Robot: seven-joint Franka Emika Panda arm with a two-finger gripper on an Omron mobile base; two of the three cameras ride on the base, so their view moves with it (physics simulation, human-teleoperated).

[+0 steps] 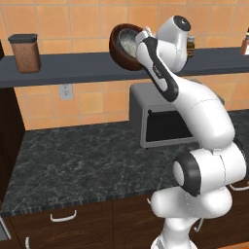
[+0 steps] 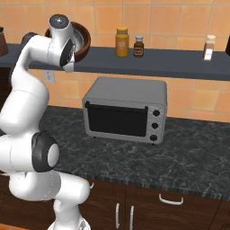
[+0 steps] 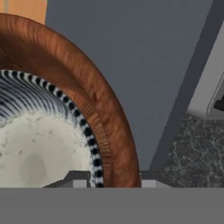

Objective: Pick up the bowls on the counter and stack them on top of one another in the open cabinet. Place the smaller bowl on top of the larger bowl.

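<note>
Bowls are stacked already, and they sit up high at the shelf. The larger bowl [image 1: 121, 51] is brown and deep, and the smaller bowl [image 1: 129, 40] lies inside it, pale and stripy near its rim. In the left base view the big bowl looks tipped, with its open side facing us. I cannot tell if it rests flat on the open cabinet [image 1: 73, 68] or hangs just over it.

The gripper [image 3: 107, 183] is right at the brown bowl's rim. In the hand view its two tips stand one on each side of the wall, one tip inside and one outside. So it looks like the hand is pinching the rim of the larger bowl, but I cannot tell for sure if the pinch is tight.

The counter [image 1: 87, 160] below has no bowl on it. A grey oven [image 2: 123, 110] stands there, under the shelf. A brown jar [image 1: 25, 52] sits far off to one side on the shelf, and small bottles [image 2: 122, 42] sit on the other side.

I think this is the last step, putting the stack down. Next the hand should set the bowl level on the shelf, then let go gently so the little bowl does not slide out
</note>
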